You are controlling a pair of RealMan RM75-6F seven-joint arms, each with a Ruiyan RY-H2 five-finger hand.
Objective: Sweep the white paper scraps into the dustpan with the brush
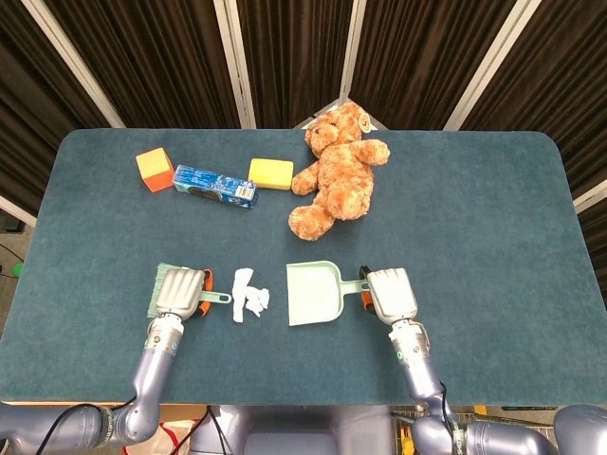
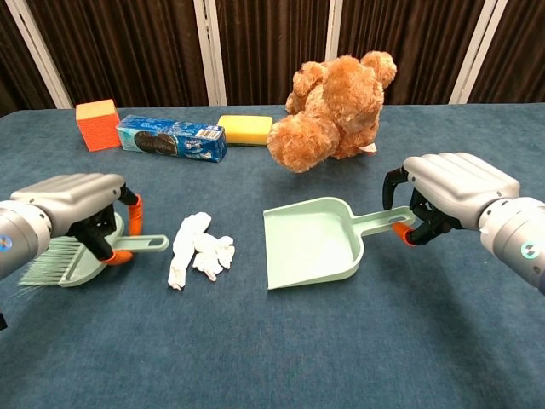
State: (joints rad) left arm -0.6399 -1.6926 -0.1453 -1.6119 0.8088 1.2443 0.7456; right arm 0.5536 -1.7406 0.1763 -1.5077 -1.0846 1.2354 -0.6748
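Note:
The white paper scraps [image 1: 249, 296] [image 2: 200, 250] lie in a small heap on the blue table, between the brush and the dustpan. My left hand [image 1: 182, 291] [image 2: 81, 204] grips the mint-green brush [image 2: 64, 262] over its head, just left of the scraps. The brush handle [image 1: 221, 298] [image 2: 150, 244] points right, its tip close to the paper. My right hand [image 1: 391, 294] [image 2: 456, 192] holds the handle [image 2: 381, 223] of the mint-green dustpan [image 1: 315, 294] [image 2: 311, 243]. The pan lies flat with its open mouth toward the left, a short gap right of the scraps.
At the back stand a brown teddy bear [image 1: 337, 171] [image 2: 336, 98], a yellow sponge [image 1: 270, 173] [image 2: 244, 129], a blue packet [image 1: 214, 186] [image 2: 170, 138] and an orange cube [image 1: 154, 169] [image 2: 98, 124]. The table's front edge runs just below both hands in the head view.

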